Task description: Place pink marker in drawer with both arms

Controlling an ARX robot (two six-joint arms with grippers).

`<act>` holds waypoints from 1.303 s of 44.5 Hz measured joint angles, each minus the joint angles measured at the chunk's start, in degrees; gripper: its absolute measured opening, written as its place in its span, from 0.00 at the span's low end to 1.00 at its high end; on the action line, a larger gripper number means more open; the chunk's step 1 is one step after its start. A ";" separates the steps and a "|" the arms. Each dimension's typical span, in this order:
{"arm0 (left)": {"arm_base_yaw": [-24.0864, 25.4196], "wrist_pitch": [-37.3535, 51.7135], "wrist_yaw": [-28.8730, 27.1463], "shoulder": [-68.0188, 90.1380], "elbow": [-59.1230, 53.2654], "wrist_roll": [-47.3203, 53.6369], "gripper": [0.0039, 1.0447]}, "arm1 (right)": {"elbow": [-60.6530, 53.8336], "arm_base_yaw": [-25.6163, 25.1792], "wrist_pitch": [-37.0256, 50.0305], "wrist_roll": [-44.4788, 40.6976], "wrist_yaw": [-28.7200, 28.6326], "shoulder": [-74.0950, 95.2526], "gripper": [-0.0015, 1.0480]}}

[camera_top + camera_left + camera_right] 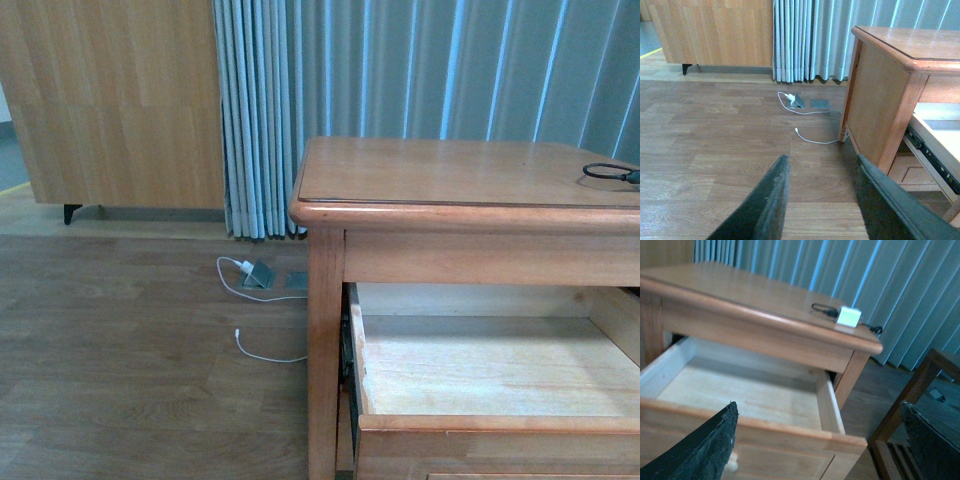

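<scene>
Drawer is pulled out of the dresser, pale wood showing inside. Left fingers and right fingers are both spread wide, empty.

The drawer stood out toward the near side below the dresser top. A looped cable lay on its far right, with the curtain behind.

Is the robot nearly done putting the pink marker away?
Not nearly. Done: the drawer is pulled open, and the part of its inside that shows is bare. In hand: nothing; the left gripper and right gripper are both open and empty. Left: the pink marker shows in no view, so it has yet to be found, picked up and put in the drawer.
</scene>
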 joint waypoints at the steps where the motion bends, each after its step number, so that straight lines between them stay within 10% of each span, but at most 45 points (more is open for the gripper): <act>1: 0.00 0.00 -0.02 0.00 0.00 0.00 0.43 | 0.13 -0.11 -0.98 -0.81 -0.50 0.46 0.92; 17: 0.00 0.00 -0.02 0.00 0.00 0.07 0.96 | 4.42 -5.99 -1.97 4.98 -13.81 33.11 0.92; 58: 0.02 0.00 -0.02 -0.02 0.00 0.09 0.94 | 30.45 4.98 38.32 13.66 -1.27 98.84 0.92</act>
